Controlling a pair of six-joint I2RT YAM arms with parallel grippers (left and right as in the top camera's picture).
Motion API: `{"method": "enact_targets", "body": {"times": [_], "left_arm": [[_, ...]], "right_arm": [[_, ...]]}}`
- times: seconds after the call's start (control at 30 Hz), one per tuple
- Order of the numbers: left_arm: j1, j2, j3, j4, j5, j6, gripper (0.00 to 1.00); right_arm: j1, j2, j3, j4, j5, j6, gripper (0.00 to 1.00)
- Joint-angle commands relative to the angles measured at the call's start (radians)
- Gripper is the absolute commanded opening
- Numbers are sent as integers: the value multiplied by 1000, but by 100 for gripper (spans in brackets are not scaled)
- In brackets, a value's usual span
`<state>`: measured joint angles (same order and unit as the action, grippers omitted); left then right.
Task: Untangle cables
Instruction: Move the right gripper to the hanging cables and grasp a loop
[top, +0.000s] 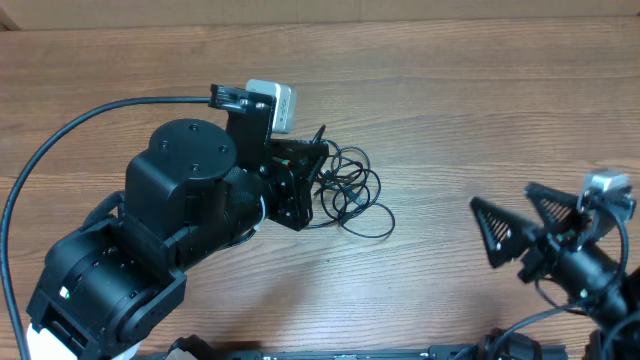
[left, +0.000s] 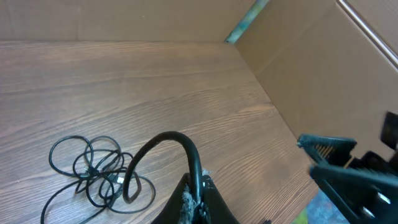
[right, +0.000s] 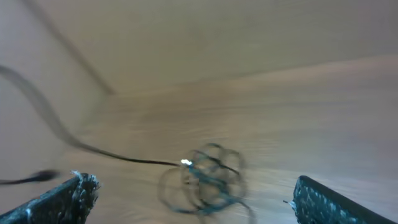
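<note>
Cables (top: 355, 190) bundled | left gripper (left: 195, 188) at their 9 o'clock, clamped on a loop | right gripper (top: 523, 222) at 4 o'clock, spread wide, empty

Overhead looks straight down; both wrist views share the cables (left: 98, 173).

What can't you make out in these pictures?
Left gripper: shut, but the bottom edge crops it in the left wrist view.
Cables: plug ends too small, overlapping loops hide which cord is which.
Right wrist view: blur smears the cables.
</note>
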<state>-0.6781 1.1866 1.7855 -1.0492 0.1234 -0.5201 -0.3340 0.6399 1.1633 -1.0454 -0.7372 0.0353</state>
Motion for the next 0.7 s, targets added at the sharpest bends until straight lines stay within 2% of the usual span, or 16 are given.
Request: {"method": "enact_targets", "body": {"times": [0.0,0.1,0.17,0.2,0.27,0.3,0.37,0.5,0.67], "left_arm": [[4,-7,6,8,-4,-13,4],[4,-3,6,10,-4,-14,4],[4,0,6,10,-13,-36,4],[4,3,6,10,-26,-45,4],[4,6,6,10,-34,-45,4],[4,10,6,10,-34,-45,4],[4,12,6,10,-39,-45,4],[5,12,6,0,-74,-45,4],[5,12,6,-21,-121,-45,4]], "right_arm": [[11,88,27,-69,195,-90,100],[94,173,30,-113,219,-97,100],[244,259,35,-138,300,-97,100],[384,325,48,-160,358,-97,100],[552,402,72,-187,422,-97,100],[698,467,92,-199,493,-97,100],[837,528,109,-197,565,-96,100],[1028,602,125,-139,670,-95,100],[1124,611,127,-12,715,-58,100]]}}
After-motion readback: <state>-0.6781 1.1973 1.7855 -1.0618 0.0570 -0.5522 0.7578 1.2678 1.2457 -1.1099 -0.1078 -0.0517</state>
